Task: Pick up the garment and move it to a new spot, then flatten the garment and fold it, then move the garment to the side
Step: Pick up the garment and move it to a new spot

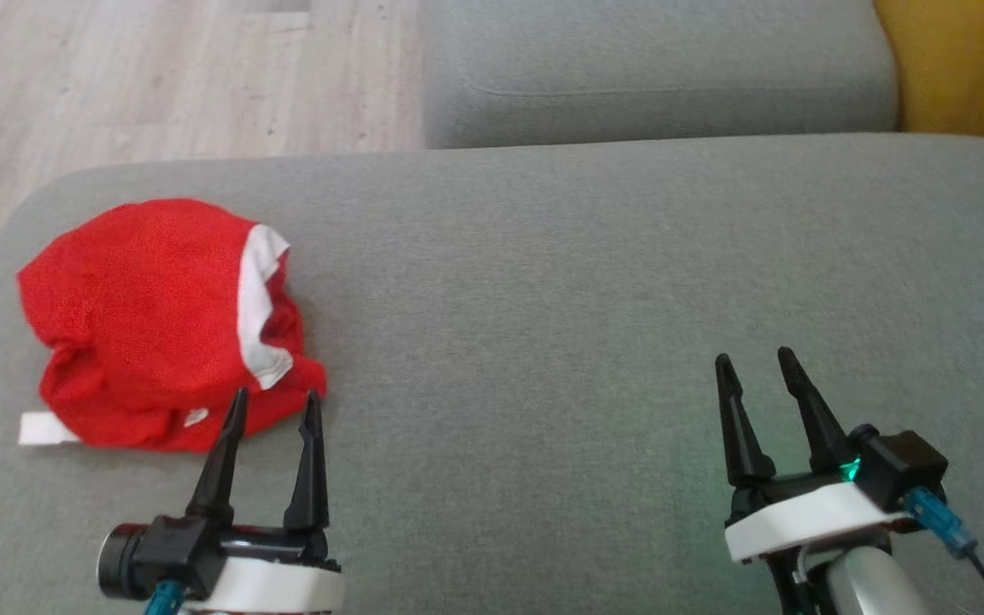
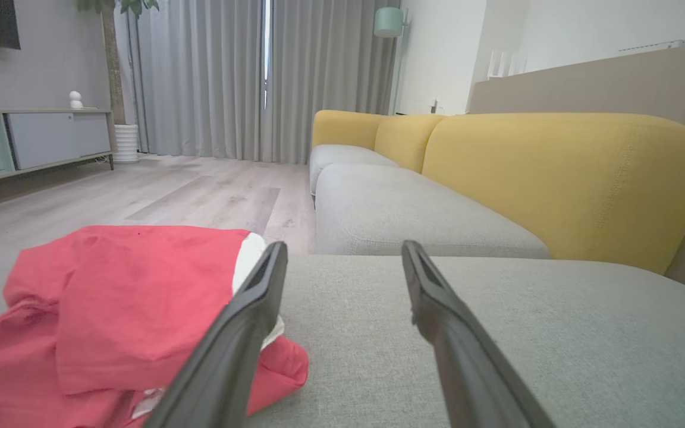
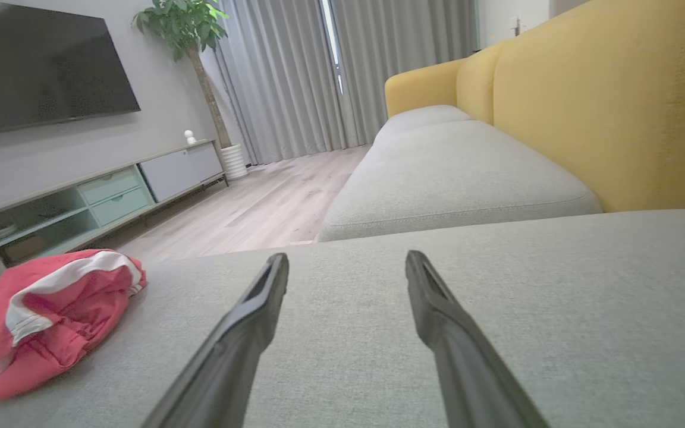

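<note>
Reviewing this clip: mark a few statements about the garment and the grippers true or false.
1. The garment is red with white trim. True.
2. The garment lies flat and folded. False: it is a crumpled heap.
3. The left gripper and right gripper are open and hold nothing. True.
4. The garment lies next to the right gripper. False: it lies just ahead of the left gripper, well away from the right one.
5. The garment is on the floor. False: it rests on the grey cushion.
</note>
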Controlling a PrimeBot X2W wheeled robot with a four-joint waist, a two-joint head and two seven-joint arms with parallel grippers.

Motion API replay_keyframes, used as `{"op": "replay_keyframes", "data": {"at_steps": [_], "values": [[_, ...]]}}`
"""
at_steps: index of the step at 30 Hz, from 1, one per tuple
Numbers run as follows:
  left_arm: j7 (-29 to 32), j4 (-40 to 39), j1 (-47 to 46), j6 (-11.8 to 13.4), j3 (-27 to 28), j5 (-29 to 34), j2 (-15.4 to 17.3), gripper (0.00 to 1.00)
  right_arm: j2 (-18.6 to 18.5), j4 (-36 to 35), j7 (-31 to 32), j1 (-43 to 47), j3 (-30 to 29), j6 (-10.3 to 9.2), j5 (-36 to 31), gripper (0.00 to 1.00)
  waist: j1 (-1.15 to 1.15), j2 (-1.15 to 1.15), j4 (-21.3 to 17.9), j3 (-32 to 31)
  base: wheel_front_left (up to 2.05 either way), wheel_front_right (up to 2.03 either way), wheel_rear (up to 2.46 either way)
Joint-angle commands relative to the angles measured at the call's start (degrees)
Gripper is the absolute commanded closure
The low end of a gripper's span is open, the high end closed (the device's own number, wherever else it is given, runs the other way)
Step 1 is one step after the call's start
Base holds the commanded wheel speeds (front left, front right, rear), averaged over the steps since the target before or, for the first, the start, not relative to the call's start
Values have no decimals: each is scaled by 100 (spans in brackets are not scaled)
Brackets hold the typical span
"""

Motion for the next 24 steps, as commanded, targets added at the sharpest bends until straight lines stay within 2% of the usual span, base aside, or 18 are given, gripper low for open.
{"op": "replay_keyframes", "data": {"at_steps": [1,24], "values": [[-55,-175,-135,44,236,32,-13,0,-40,-203,-63,-196,165,44,15,0,0,0,146,-60,0,0,0],[-55,-122,136,32,638,225,-14,0,-40,-204,-63,45,737,44,308,0,0,0,1411,-321,0,0,0]]}}
